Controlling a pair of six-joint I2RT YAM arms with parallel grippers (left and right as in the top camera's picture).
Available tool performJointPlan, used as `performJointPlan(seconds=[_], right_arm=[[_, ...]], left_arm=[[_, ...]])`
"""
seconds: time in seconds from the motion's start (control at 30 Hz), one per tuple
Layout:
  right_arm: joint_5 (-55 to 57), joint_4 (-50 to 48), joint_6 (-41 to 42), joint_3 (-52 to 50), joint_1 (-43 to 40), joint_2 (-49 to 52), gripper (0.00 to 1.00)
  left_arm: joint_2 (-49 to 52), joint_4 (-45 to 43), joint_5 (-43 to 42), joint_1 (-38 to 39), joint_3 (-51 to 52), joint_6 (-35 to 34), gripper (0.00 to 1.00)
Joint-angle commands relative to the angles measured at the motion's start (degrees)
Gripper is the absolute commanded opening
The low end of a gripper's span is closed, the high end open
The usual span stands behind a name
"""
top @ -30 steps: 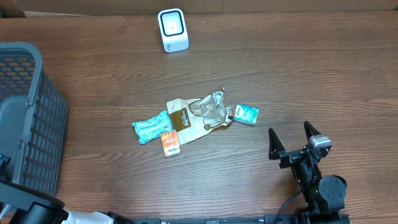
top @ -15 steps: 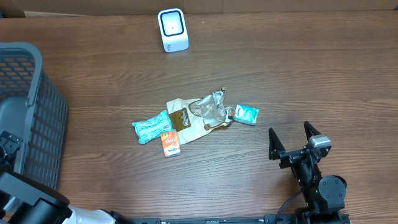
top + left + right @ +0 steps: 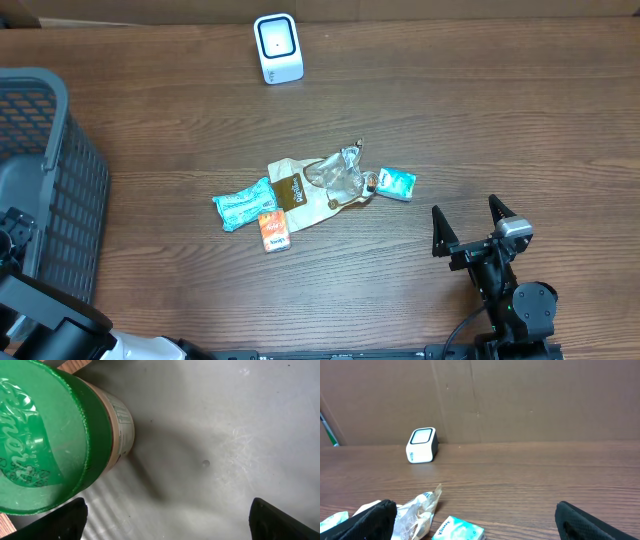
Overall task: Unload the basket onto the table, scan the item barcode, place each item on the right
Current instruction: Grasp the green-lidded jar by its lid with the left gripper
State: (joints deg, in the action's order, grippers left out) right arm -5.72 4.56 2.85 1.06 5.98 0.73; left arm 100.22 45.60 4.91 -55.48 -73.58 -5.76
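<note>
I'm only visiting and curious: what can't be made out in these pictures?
- Barcodes on the orange packet and teal packet: overhead view, too small to show.
- Green-lidded container: left wrist view, cut off by the left edge; its lettering is blurred.
- Left tool: left wrist view, only the finger ends show at the bottom edge.

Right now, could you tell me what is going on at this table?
Neither arm holds anything. The left gripper hangs open over the floor of the grey basket, beside a green-lidded container. The right gripper rests open at the near edge of the table, facing a pile of items: a teal packet, an orange box, a brown pouch and a small teal box. The white scanner stands at the far edge with nothing in front of it.
</note>
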Motion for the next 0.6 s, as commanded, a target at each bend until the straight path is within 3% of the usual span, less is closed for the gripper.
performJointPlan(seconds=[0.0, 0.33, 0.57], right_arm=[[0.1, -0.2, 0.1, -0.6, -0.2, -0.6, 1.00], [0.0, -0.2, 0.1, -0.6, -0.2, -0.6, 1.00], [0.0, -0.2, 0.1, -0.6, -0.2, -0.6, 1.00]], left_arm=[[0.1, 0.2, -0.5, 0.0, 0.1, 1.1, 0.91], [0.1, 3.9, 0.2, 0.0, -4.6, 3.3, 0.93], [0.1, 5.1, 5.8, 0.0, -7.4, 4.3, 0.95]])
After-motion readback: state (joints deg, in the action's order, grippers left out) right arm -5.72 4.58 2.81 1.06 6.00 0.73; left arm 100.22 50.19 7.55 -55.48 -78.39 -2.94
